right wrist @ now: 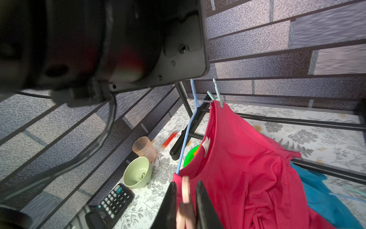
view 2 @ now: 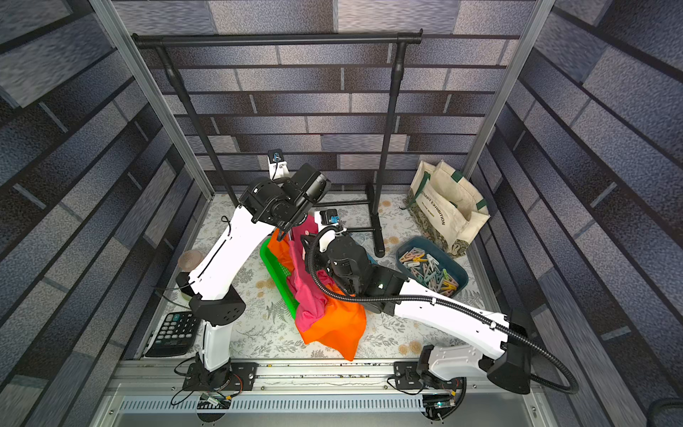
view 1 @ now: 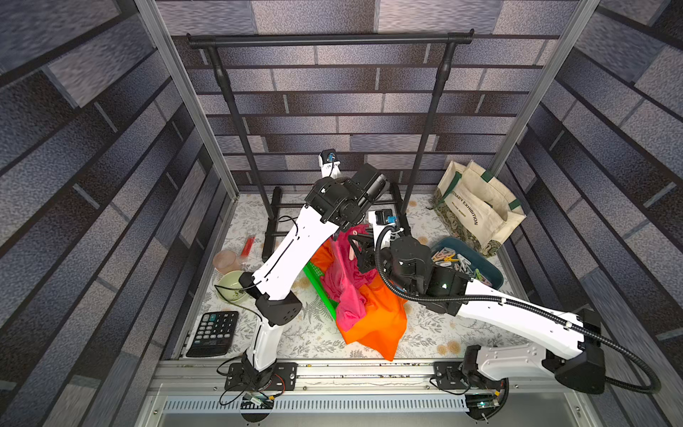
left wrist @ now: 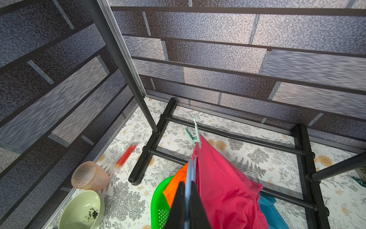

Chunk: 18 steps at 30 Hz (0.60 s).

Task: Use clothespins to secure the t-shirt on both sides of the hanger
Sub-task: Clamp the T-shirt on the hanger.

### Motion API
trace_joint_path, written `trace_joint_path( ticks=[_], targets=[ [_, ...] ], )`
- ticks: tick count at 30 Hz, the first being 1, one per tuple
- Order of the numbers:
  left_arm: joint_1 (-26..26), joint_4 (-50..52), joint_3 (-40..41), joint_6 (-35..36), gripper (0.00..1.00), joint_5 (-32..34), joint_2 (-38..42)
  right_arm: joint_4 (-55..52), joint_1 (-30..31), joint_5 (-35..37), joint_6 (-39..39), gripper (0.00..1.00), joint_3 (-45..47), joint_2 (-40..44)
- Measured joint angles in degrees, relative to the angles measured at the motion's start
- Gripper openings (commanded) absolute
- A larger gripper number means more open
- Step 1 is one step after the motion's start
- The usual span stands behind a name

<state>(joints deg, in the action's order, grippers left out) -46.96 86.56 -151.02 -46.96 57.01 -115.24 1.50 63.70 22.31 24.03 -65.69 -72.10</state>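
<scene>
Bright even light, soft shadows, wide-angle edge distortion, blurred foreground

We're in a robotics lab cell mocked up as a home laundry corner. A silver aluminium base rail [view 1: 369, 370] carries the white-and-black left arm [view 1: 288, 251] and right arm [view 1: 517, 314]. Grey brick-print wall panels [view 1: 406, 100], floral-print table sheet [view 1: 443, 332], black metal clothes rack [view 1: 329, 40], dark blue plastic tub [view 2: 415, 242] of pastel plastic clothespins [view 2: 428, 270], cream canvas tote bag [view 1: 476, 210].
</scene>
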Motion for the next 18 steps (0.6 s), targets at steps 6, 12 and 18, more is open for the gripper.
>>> trace_joint_path(
  ticks=[6,12,18],
  targets=[
    [0.0,0.0,0.0,0.0,0.0,-1.0,0.0,10.6,0.0,-0.6,0.4,0.0,4.5,-0.1],
    [0.0,0.0,0.0,0.0,0.0,-1.6,0.0,17.4,0.0,-1.5,0.4,0.0,6.6,-1.1],
    [0.3,-0.2,0.0,0.0,0.0,-3.0,0.0,20.9,0.0,-2.1,0.9,0.0,7.1,-2.1]
  ],
)
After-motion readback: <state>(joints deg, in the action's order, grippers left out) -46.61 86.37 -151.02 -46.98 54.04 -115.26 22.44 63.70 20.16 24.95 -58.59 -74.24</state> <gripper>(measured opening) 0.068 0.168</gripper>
